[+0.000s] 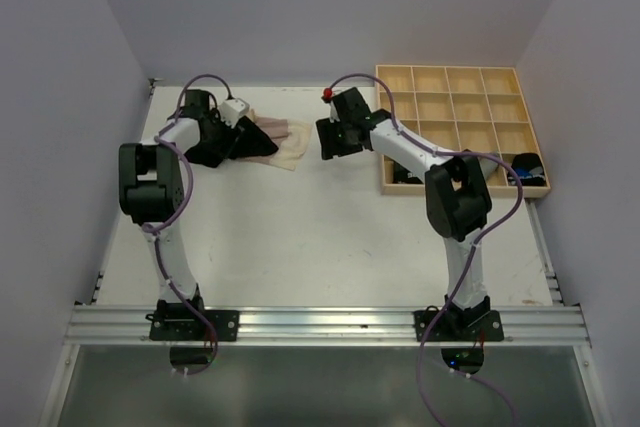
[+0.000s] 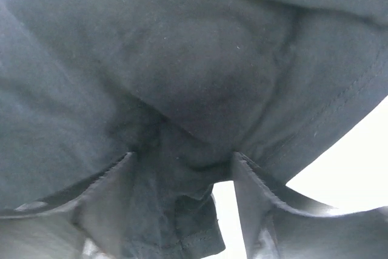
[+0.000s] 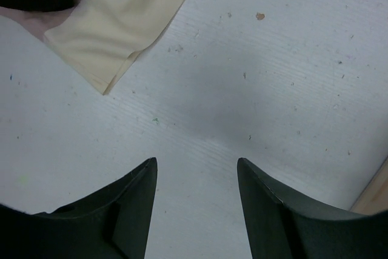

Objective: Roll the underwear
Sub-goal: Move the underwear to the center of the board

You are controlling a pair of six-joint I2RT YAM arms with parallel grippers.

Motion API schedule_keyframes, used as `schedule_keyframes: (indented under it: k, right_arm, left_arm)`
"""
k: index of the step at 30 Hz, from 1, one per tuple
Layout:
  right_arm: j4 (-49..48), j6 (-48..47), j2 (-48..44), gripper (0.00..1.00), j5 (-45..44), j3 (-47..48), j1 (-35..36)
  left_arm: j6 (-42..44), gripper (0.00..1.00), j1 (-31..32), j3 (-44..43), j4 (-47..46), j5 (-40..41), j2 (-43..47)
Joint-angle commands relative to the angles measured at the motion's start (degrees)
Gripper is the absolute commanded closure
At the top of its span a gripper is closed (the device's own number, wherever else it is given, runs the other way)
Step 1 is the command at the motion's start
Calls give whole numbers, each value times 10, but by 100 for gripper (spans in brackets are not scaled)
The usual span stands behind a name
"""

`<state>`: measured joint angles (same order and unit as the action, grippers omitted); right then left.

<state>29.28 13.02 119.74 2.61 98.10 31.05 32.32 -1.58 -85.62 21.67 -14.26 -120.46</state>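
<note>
The white surface (image 1: pixel 330 237) carries everything. A light wooden compartment tray (image 1: pixel 450 69) sits at its far right corner, well apart from the loose cloth.

The underwear lies in a small heap at the far left-centre. The black underwear (image 1: pixel 212 150) is on the left side, and the beige underwear (image 1: pixel 288 144) spreads out from it toward the right. The beige piece's long axis runs roughly left to right across the surface.

The left arm bends down onto the black piece. In its wrist view dark cloth fills nearly the whole frame, and a bunch of it sits between the left fingers (image 2: pixel 103 210). They stand partly apart, but a sliver of bare surface shows beside one of them, so I cannot tell whether they are pinching the cloth.

The right fingers (image 3: pixel 121 210) are spread with nothing between them. They hover over bare surface just beside the beige piece's free end, which lies ahead and to their left. By my judgement, the right arm is the nearer one for taking that end.
</note>
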Motion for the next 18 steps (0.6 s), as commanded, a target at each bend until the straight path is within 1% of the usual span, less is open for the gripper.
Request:
schedule_keyframes:
  k: [1, 3, 6, 8, 10, 12, 14, 18]
  right_arm:
    - [-15, 10, -5, 41, 12, 4, 6]
    - [-16, 10, -10, 41, 11, -6, 7]
    - [-22, 10, -21, 42, 12, -20, 7]
    - [-22, 12, -23, 42, 13, -21, 8]
    - [-21, 10, -23, 43, 16, -21, 8]
    - [-19, 10, -28, 43, 16, -25, 9]
    - [-21, 9, -34, 43, 15, -32, 9]
    - [-22, 8, -39, 44, 20, -35, 9]
  left_arm:
    - [3, 30, -5, -11, 41, -46, 23]
    - [-3, 28, -6, -13, 36, -59, 37]
    - [-17, 32, -5, -25, 36, -75, 52]
    - [-21, 36, -5, -54, 50, -70, 45]
    - [-23, 37, -8, -74, 78, -61, 40]
    - [-19, 35, -14, -88, 104, -70, 43]
    - [-8, 31, -26, -88, 113, -60, 54]
    - [26, 30, -44, -80, 155, -39, 51]
